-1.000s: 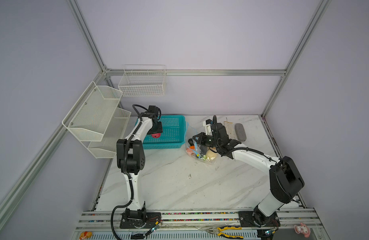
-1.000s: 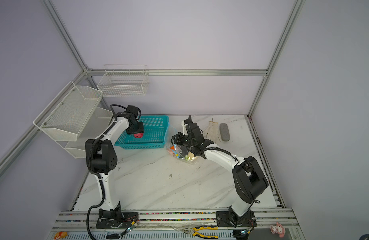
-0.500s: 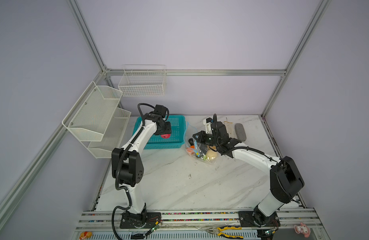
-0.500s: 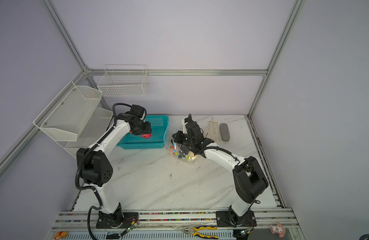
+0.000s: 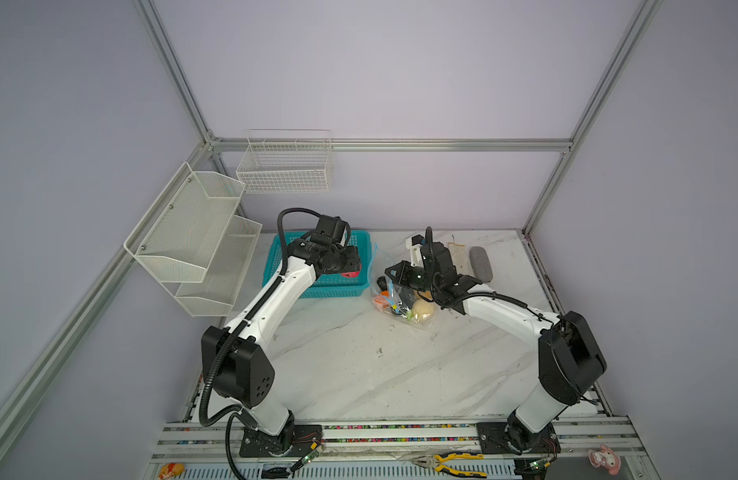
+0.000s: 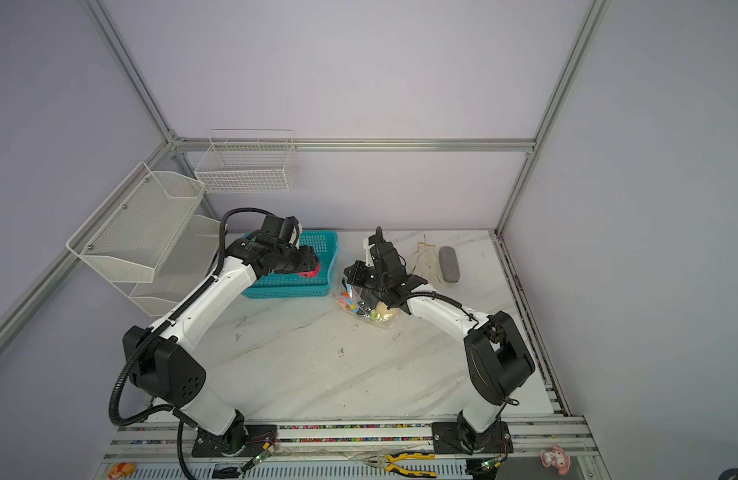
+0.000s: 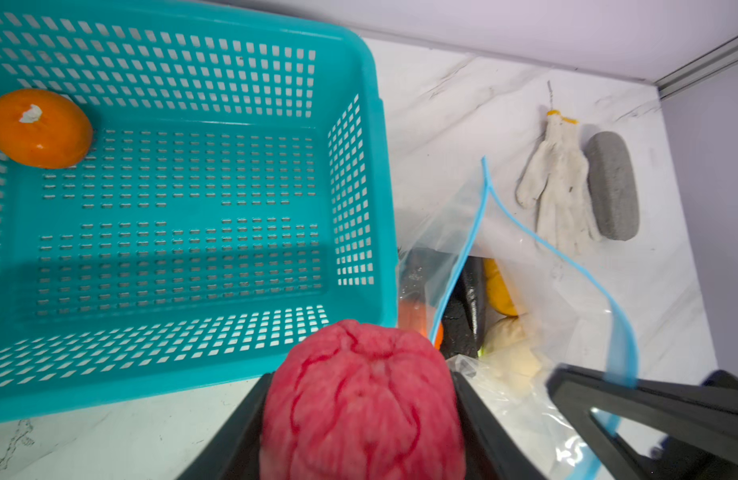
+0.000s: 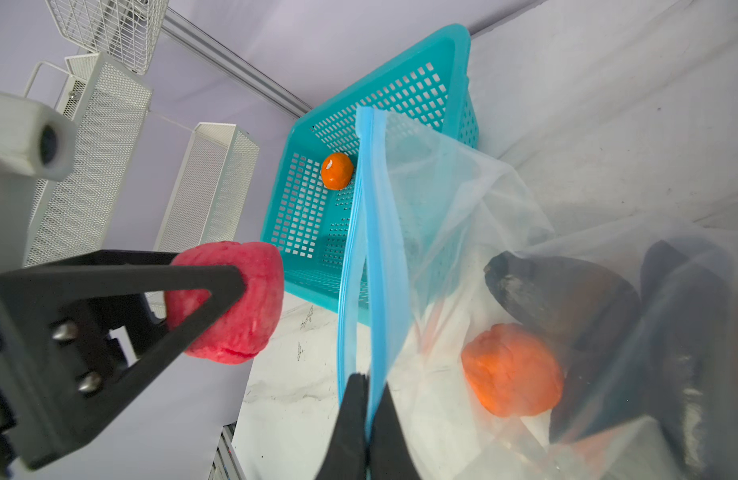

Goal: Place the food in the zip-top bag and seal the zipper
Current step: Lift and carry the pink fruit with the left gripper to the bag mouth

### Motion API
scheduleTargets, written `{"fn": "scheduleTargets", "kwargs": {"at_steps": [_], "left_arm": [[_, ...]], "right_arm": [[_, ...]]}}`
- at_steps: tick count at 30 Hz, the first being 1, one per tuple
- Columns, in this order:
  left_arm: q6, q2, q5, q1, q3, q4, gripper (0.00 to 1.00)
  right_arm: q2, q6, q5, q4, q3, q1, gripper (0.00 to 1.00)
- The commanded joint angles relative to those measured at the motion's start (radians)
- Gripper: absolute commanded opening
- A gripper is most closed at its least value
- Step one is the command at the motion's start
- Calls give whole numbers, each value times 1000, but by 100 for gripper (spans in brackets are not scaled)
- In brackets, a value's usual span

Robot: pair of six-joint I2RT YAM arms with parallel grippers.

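Holding the pink ball [image 7: 361, 407] pinched in our left hand [image 5: 354, 269] at the teal basket [image 7: 375, 166] edge, we see the zip-top bag [image 7: 442, 232] gaping just to its right, our right hand [image 8: 365, 380] pressed together on the zipper [image 8: 371, 208].

food outside bag: 2 – pink-red ball [image 7: 361, 399], orange ball [image 7: 39, 129]
food in bag: 4 told apart – orange lump [image 8: 510, 370], dark piece [image 8: 566, 291], yellow piece [image 7: 498, 291], cream ball [image 7: 508, 345]; full count hidden
zip-top bag [image 8: 463, 199]: 1
teal basket [image 7: 193, 212]: 1, 9 o'clock of bag
white racks: 2, 10 o'clock – wire basket [image 5: 284, 174], mesh shelf [image 5: 184, 232]
glove [image 7: 558, 187]: 1
grey block [image 7: 612, 187]: 1
pliers [image 5: 450, 461]: 1, 6 o'clock
robot arms [image 5: 276, 303]: 2
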Motion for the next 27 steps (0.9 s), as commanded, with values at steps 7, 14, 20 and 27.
{"fn": "scheduleTargets", "kwargs": {"at_steps": [7,14,20,27], "left_arm": [[-38,-101,90,-50,-127,173,56],[-59,-60,152,-67,-116,230,56],[-63,-28,178,-73,-101,253,56],[-69,0,187,-73,-98,273,56]], "right_arm": [[-7,2,6,3,25,-6,0],[-35,4,10,-6,22,-6,0],[-51,4,13,-8,21,-6,0],[-68,5,18,-18,22,-5,0]]}}
